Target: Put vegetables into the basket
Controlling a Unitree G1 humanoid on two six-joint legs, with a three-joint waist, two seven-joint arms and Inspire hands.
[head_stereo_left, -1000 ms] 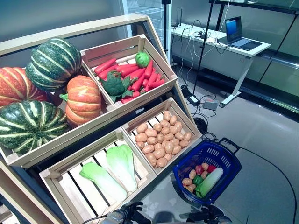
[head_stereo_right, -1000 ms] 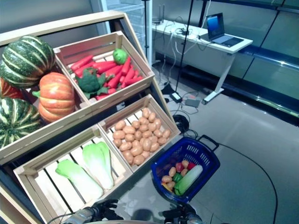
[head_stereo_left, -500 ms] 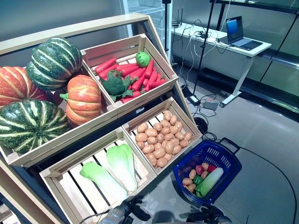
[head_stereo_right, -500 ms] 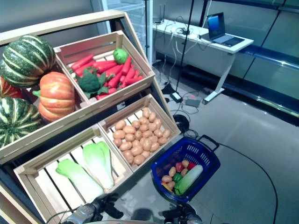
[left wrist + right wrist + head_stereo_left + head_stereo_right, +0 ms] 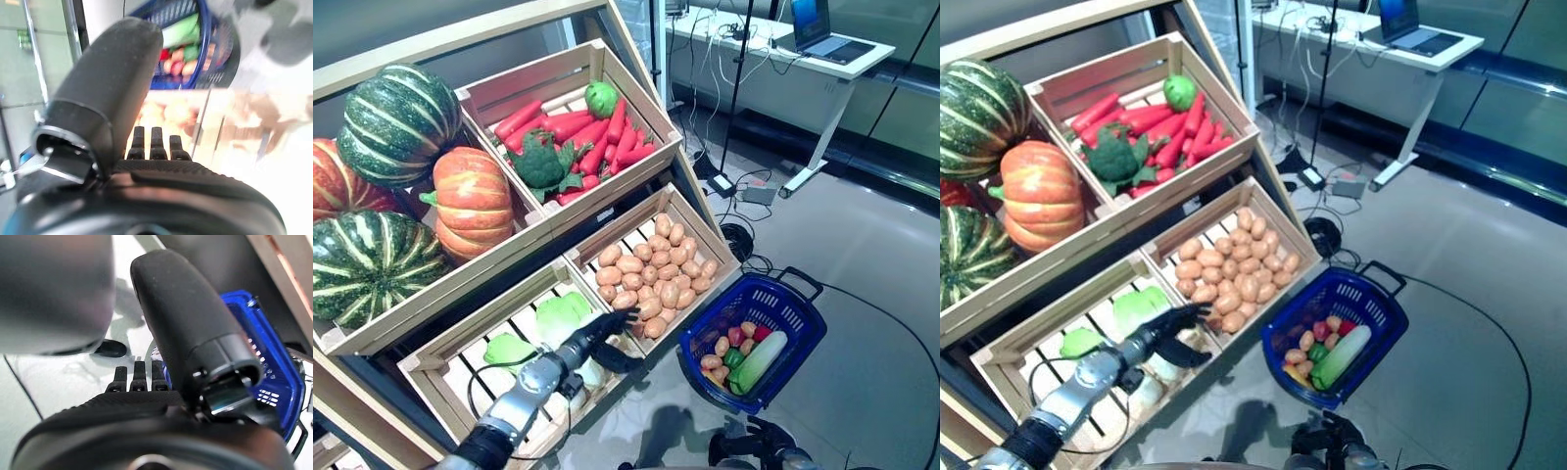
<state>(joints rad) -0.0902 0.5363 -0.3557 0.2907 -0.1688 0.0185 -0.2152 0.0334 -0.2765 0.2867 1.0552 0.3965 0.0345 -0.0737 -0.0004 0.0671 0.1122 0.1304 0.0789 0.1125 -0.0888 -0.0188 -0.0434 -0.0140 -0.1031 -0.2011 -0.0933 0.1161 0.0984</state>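
Left hand (image 5: 595, 338) spread, empty, over cabbage crate (image 5: 440, 357) near potatoes (image 5: 651, 284). Risk: fingers clip divider, knocking potatoes out, missing basket (image 5: 798, 318). Right hand (image 5: 142, 382) relaxed, idle.

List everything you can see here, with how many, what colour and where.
Striped pumpkins: two, dark green, upper left crate.
Orange pumpkins: two, beside the green ones.
Carrots: many, red, upper right crate.
Broccoli: one, green, among the carrots.
Round vegetable: one, light green, same crate.
Potatoes: many, tan, lower right crate.
Cabbages: pale green, lower left crate, count unclear.
Basket: one, blue, on the floor, holding mixed vegetables.
Laptop: one, on the white desk behind.
Left robot hand: open, over the cabbages.
Right robot hand: low, near the basket.
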